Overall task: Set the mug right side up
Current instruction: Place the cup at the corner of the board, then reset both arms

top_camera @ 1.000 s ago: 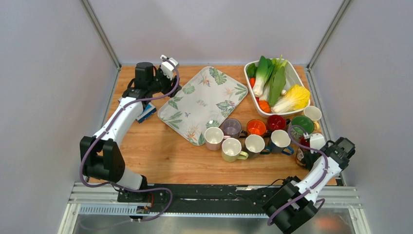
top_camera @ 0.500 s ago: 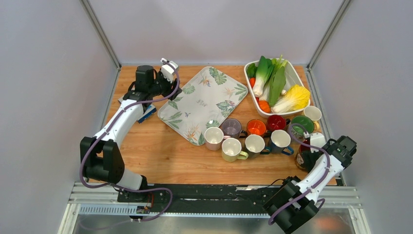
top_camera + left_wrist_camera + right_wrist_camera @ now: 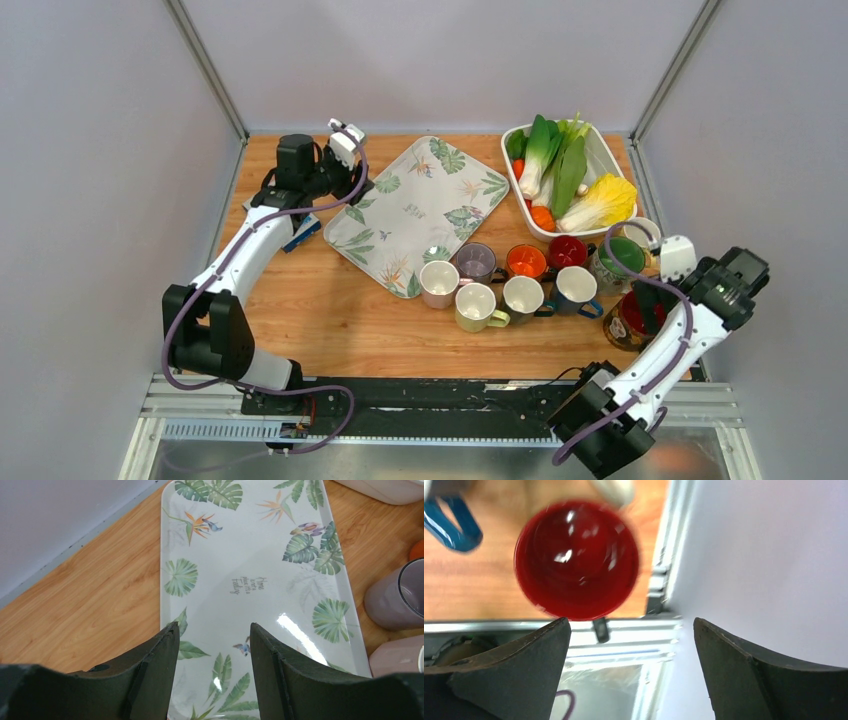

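The mug, dark outside and glossy red inside, stands upright with its mouth up near the table's front right corner. From the right wrist view I look straight down into the mug. My right gripper hovers just above and to the right of it, jaws open wide and empty. At the far left, my left gripper hangs over the leaf-print tray, open with nothing between its fingers.
Several upright mugs cluster right of centre; a blue handle lies close to the red mug. A white dish of vegetables sits at the back right. The right wall and table edge are close by.
My right gripper has opened fully and pulled up and to the right, leaving the mug standing on the table. The left arm has barely moved.
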